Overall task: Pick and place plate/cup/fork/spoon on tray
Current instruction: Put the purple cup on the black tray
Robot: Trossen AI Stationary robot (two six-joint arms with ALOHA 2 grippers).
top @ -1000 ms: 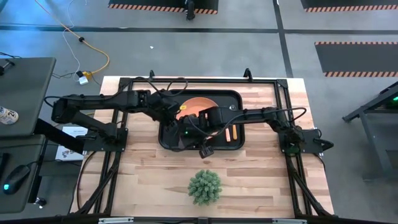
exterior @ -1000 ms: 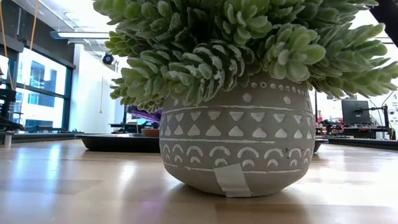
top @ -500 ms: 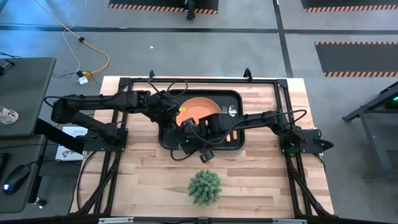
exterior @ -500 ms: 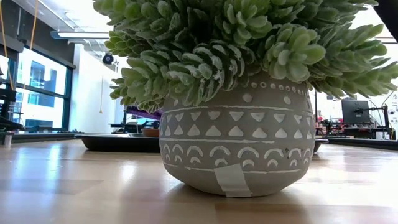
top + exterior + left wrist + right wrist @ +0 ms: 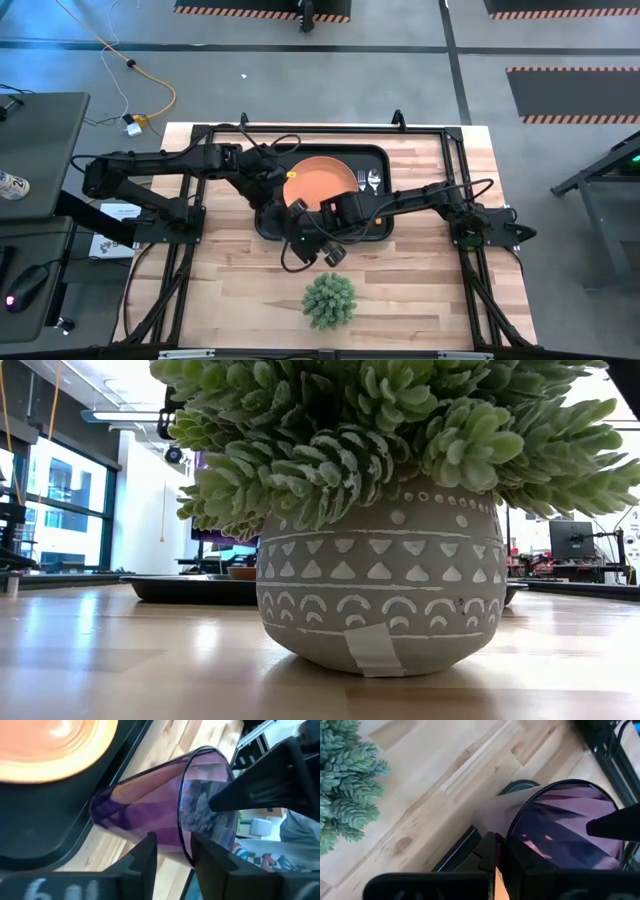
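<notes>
Since the tray (image 5: 378,153) already carries the plate (image 5: 318,180), fork (image 5: 362,181) and spoon (image 5: 374,181), my left gripper (image 5: 172,845) is closing on the cup and my right gripper (image 5: 500,845) pinches its rim at the tray's plant-side edge, seemingly mid-handover.

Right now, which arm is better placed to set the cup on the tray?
Right, probably. The right end effector pinches the cup's rim beside the tray's front edge; the left end effector is also at the cup, its hold unclear.
</notes>
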